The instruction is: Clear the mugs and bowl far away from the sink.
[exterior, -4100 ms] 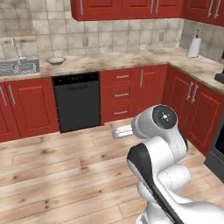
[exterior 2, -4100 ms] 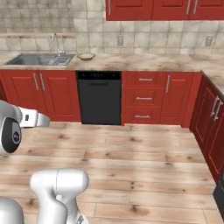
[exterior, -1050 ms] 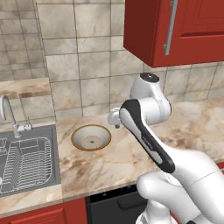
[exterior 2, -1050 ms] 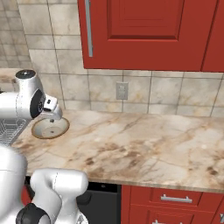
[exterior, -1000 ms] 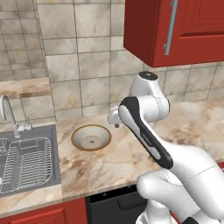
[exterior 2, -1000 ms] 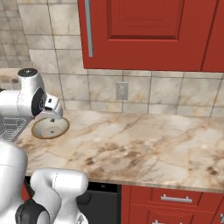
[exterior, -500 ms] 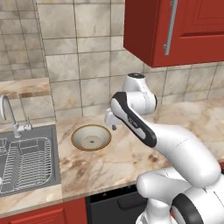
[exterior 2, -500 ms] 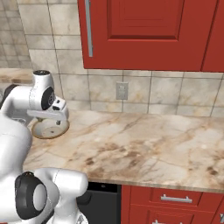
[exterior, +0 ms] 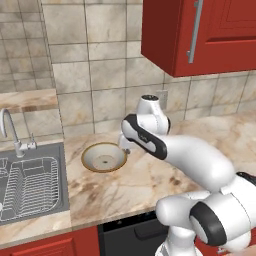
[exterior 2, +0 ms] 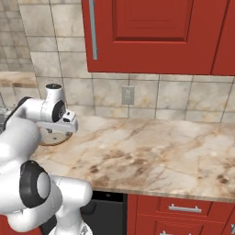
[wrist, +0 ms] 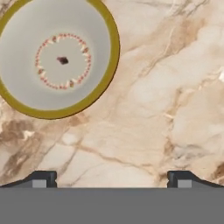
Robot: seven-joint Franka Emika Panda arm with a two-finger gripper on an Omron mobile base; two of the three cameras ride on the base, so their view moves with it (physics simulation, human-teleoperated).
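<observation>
Hand over the tabletop, beside the bowl. We are looking down along the hand [wrist: 112, 177]: its two finger tips are standing as wide apart as they go, at the lower left and lower right of the hand view, and they are holding nothing; only bare marble is lying between them. The bowl [wrist: 56, 54] is lying toward 11 o'clock from the midpoint of the finger tips, flat on the tabletop [wrist: 166, 109], with its tan rim unbroken and part of it passing beyond the top and left edges of the view. Being round, it is offering no long axis, so we judge that any point on the rim would serve.

In the left base view the hand [exterior: 125, 145] is hanging just beside the bowl [exterior: 104, 156], at its 2 o'clock edge, while the sink [exterior: 30, 182] is sitting at the bowl's 9 o'clock, close by. We judge that the coming move is turning on this offset: the hand needs shifting toward 11 o'clock in its own view until one finger tip is standing inside the rim and one outside.
</observation>
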